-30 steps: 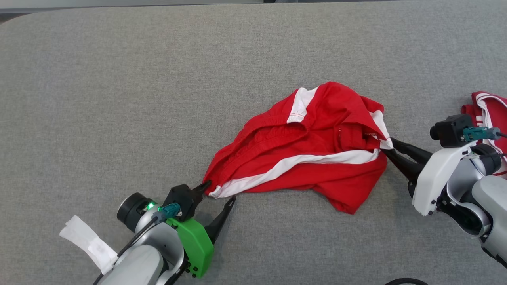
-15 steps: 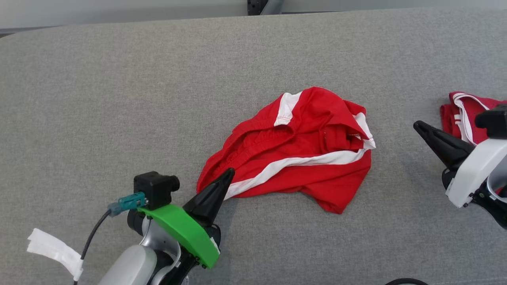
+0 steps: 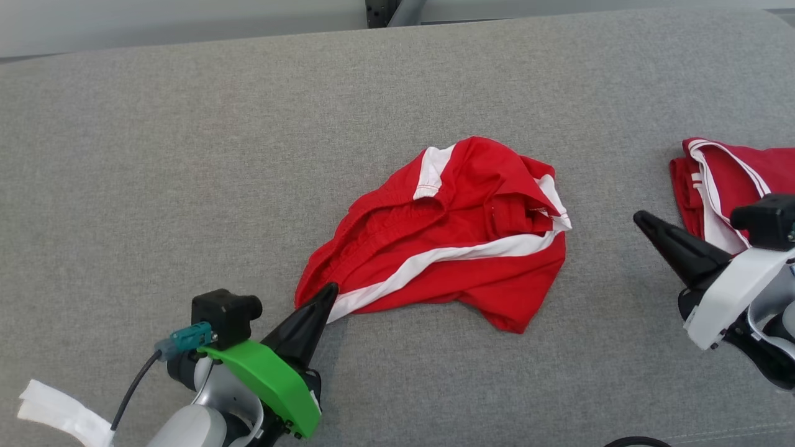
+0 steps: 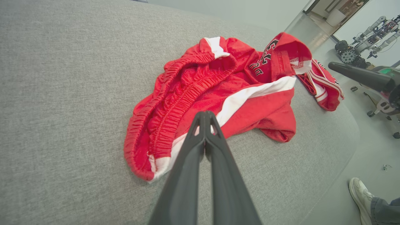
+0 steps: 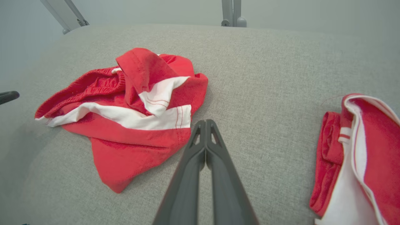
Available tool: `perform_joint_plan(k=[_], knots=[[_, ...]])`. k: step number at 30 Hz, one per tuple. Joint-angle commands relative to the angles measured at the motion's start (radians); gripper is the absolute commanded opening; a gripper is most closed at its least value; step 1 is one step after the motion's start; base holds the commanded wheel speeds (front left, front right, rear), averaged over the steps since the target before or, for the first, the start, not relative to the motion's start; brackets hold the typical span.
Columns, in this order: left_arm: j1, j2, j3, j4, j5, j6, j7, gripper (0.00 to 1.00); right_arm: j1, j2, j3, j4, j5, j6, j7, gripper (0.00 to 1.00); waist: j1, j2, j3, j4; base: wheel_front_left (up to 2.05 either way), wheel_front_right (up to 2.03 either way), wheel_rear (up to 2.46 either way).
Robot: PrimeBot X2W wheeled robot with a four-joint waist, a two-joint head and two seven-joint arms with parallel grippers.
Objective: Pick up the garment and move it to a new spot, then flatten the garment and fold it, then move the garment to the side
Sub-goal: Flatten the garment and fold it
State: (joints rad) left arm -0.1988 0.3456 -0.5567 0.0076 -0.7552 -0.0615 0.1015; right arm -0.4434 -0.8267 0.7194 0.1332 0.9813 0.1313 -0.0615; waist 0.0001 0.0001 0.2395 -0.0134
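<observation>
Red fabric garment with white side stripes (image 3: 447, 223) lies crumpled midway across the grey cloth-covered table (image 3: 186, 155). Nearest, on the left, the left gripper (image 3: 329, 290) has its dark fingers pressed together, gripping nothing, tips right at the garment's near-left corner. Over on the right, the right gripper (image 3: 640, 217) is pinched together too, empty, well apart from it. Farther right sits a folded red-and-white cloth (image 3: 714, 180).

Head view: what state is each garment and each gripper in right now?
Red shorts: crumpled, not flattened or folded, lying loose on the grey surface.
Second red garment: folded at the right.
Left gripper: shut, empty, tip at the shorts' waistband corner.
Right gripper: shut, empty, between the two garments.
</observation>
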Motion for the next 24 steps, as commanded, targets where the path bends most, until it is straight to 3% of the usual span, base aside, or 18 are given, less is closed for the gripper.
perform_joint_plan(k=[1,2,3,4,5,9,12,18,24], knots=[[0.008,0.009,0.000,0.002,0.014,0.010,-0.015,0.00,0.009,0.009,-0.022,0.012,-0.031,-0.001,-0.041,0.18,-0.0001,-0.0001,-0.004,0.002,0.00,0.00,0.00],[0.010,0.008,0.004,0.003,0.027,0.015,-0.035,0.09,0.013,0.018,-0.041,0.025,-0.058,-0.001,-0.076,0.73,-0.0001,-0.0001,-0.009,0.003,0.00,0.00,0.00],[0.013,0.003,0.014,0.003,0.042,0.024,-0.063,0.40,0.021,0.031,-0.060,0.041,-0.088,-0.001,-0.112,1.00,-0.0001,-0.0001,-0.015,0.003,0.00,0.00,0.00],[0.019,-0.002,0.023,0.005,0.055,0.033,-0.096,0.83,0.028,0.043,-0.086,0.061,-0.131,-0.001,-0.144,1.00,-0.0001,-0.0001,-0.023,0.003,0.00,0.00,0.00],[0.027,-0.007,0.033,0.006,0.063,0.041,-0.135,1.00,0.037,0.062,-0.119,0.086,-0.173,-0.001,-0.167,1.00,-0.0001,-0.0001,-0.031,0.002,0.00,0.00,0.00],[0.077,-0.035,0.085,0.030,0.079,0.083,-0.280,1.00,0.102,0.170,-0.264,0.136,-0.336,-0.001,-0.201,1.00,-0.0001,-0.0001,-0.073,0.004,0.00,0.00,0.00],[0.113,-0.024,0.107,0.051,0.126,0.105,-0.336,1.00,0.176,0.266,-0.401,0.098,-0.458,-0.001,-0.203,1.00,-0.0001,-0.0001,-0.108,0.010,0.00,0.00,0.00],[0.189,-0.028,0.165,0.088,0.241,0.137,-0.367,1.00,0.387,0.442,-0.613,-0.018,-0.673,-0.001,-0.203,1.00,-0.0001,-0.0001,-0.177,0.043,0.00,0.00,0.00],[0.270,-0.065,0.250,0.114,0.354,0.113,-0.367,1.00,0.520,0.563,-0.700,-0.079,-0.783,-0.001,-0.204,1.00,-0.0001,-0.0001,-0.222,0.060,0.00,0.00,0.00]])
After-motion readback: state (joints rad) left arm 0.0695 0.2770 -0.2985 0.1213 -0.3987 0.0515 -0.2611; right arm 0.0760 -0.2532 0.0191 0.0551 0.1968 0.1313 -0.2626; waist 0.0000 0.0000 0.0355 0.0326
